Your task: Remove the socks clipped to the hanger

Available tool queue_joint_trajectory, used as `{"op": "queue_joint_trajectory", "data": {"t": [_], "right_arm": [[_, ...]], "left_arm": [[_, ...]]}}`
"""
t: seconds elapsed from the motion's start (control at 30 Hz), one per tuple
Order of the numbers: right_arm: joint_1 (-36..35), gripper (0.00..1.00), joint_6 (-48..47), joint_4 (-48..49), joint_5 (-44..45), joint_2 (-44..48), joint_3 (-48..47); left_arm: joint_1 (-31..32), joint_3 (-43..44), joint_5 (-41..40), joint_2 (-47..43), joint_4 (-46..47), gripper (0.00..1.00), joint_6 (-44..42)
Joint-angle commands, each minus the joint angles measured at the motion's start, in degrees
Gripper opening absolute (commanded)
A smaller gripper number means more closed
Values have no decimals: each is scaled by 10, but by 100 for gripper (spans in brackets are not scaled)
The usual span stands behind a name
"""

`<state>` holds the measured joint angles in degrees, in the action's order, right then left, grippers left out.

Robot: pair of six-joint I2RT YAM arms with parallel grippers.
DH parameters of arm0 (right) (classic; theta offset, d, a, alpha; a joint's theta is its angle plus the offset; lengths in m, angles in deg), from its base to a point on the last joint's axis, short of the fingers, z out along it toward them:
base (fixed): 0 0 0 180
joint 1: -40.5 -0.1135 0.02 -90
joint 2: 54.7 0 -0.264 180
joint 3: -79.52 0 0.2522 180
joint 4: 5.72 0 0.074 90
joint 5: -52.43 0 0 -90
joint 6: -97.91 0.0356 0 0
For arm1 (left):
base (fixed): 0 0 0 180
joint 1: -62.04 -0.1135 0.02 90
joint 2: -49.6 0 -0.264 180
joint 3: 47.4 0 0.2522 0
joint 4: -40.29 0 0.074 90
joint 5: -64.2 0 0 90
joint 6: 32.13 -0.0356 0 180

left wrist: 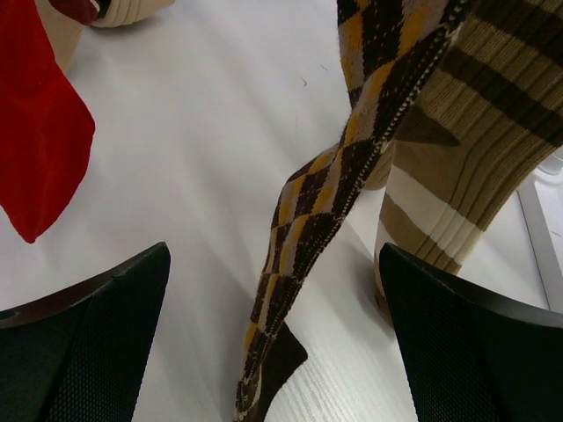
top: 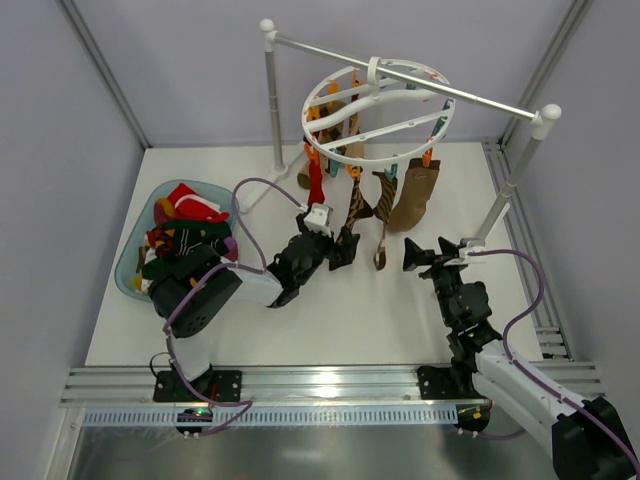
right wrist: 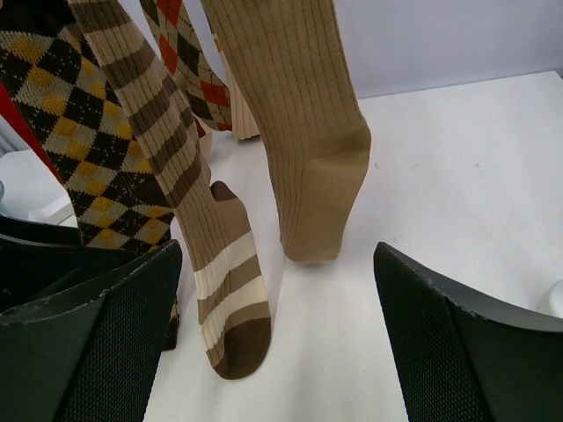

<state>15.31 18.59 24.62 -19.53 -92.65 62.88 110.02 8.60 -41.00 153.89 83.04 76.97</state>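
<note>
Left claw (top: 343,247): released, jaws wide. My left wrist view shows the argyle sock (left wrist: 308,211) dangling between the fingers, touching neither, with the red sock (left wrist: 35,132) off to the left. Only the top view shows the hanger (top: 400,127) on the rail (top: 420,80) above, socks clipped.

Right claw (top: 428,250): released. The plain tan sock (right wrist: 308,158) is just ahead, its toe near the surface (right wrist: 457,176).

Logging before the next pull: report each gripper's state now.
Left gripper: open, holding nothing; argyle sock hangs before it.
Right gripper: open, holding nothing.
</note>
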Motion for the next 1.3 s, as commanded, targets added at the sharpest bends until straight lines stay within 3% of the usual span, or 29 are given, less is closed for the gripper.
{"op": "queue_joint_trajectory", "data": {"t": [0.0,0.13,0.23,0.27,0.37,0.53,0.73,1.0,1.13,1.27], "right_arm": [[-4,89,-2,25,1,6,24],[-3,89,-2,25,0,5,24],[-3,89,-2,25,0,5,25],[-2,90,-3,25,0,5,25],[-4,90,-1,26,-1,4,25],[-4,89,-3,28,-6,2,25],[-5,89,-30,39,-74,16,22],[-63,89,-36,-61,-115,102,-33],[-139,88,-64,-64,-74,27,-84],[-266,88,-137,-59,78,-96,-186]], "left_arm": [[8,24,-24,10,-9,100,-6],[14,43,-42,21,-37,85,-12],[17,51,-55,23,-47,56,-17],[17,52,-55,22,-47,37,-16],[18,50,-55,20,-47,3,-18],[22,40,-56,14,-30,0,-24],[38,14,-69,-12,-16,0,-48],[40,-34,-78,-48,6,0,-50],[40,-69,-76,-72,29,0,-51],[40,-77,-76,-84,23,0,-57]]}}
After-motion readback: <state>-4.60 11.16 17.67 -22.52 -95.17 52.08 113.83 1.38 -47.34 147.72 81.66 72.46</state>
